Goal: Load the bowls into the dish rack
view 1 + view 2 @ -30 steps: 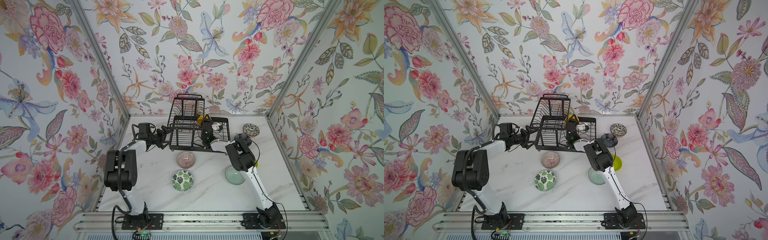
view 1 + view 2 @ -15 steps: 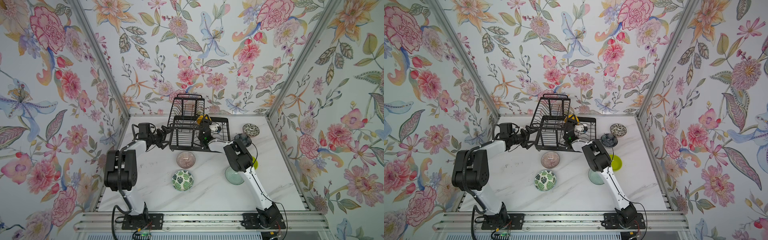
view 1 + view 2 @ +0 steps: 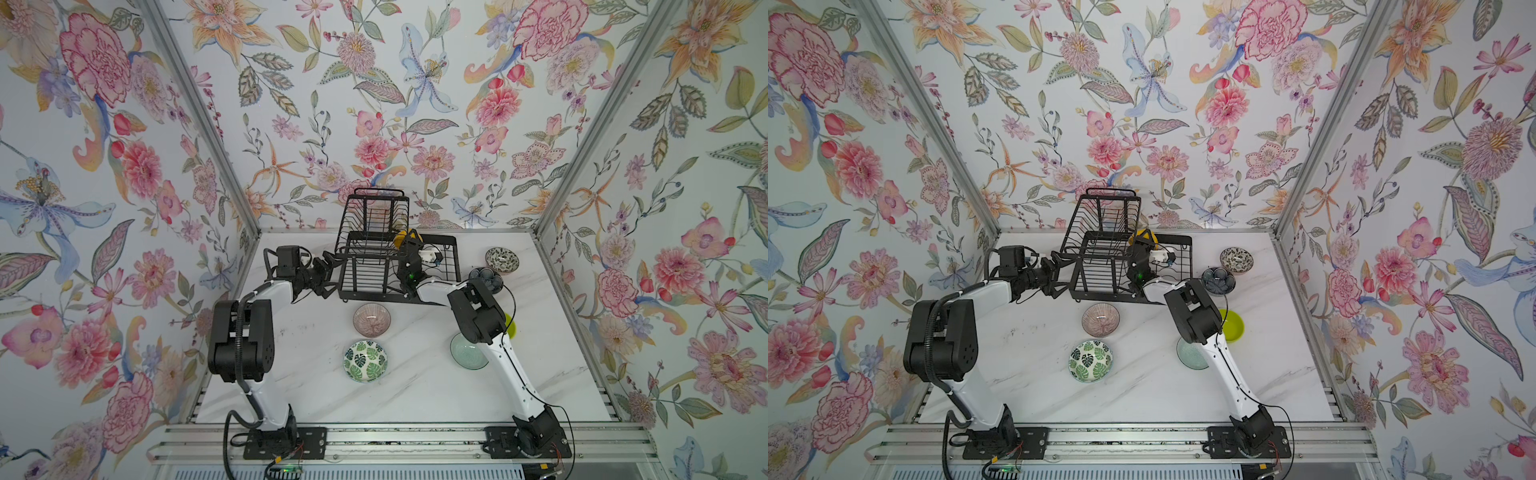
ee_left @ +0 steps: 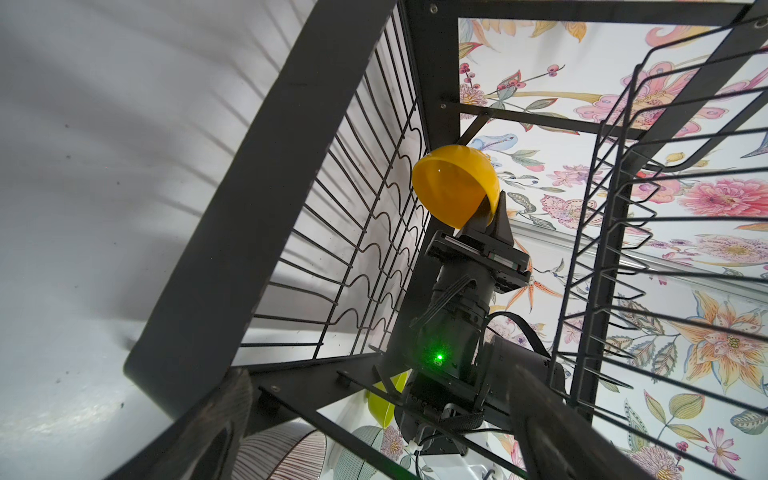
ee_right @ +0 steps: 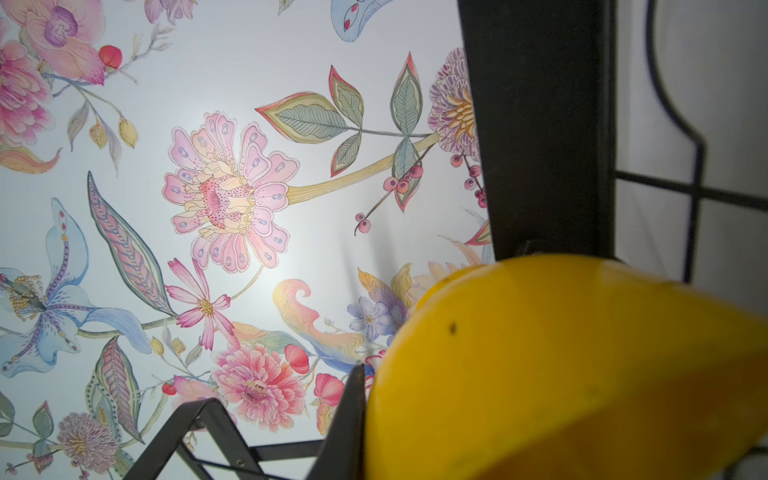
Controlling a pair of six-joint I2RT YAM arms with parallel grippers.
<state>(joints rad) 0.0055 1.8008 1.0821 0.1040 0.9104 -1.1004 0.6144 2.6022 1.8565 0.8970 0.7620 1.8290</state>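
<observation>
Right gripper (image 4: 493, 198) is clamped on the yellow bowl (image 4: 453, 187), one finger inside the rim and one outside. The bowl sits on edge past its fingertips, inside the dish rack (image 4: 232, 249). Left gripper (image 3: 332, 275) hangs spread wide, the rack's end just ahead. The ribbed bowl (image 3: 372, 319) sits on the counter (image 3: 415, 395), well apart.

Yellow bowl (image 3: 398, 240): in both top views mostly masked by rack (image 3: 365, 266) wires and right gripper (image 3: 410, 243); cut by two edges in right wrist view.
Lime bowl (image 3: 510, 327): in a top view a mere sliver beside right elbow.
Blue bowl (image 3: 484, 275): near rim behind right elbow.
Aqua bowl (image 3: 464, 353): one side under right forearm.
Ribbed bowl (image 4: 282, 455): cut by left wrist view's edge.
Left fingers (image 4: 216, 419): blurred, cropped.
</observation>
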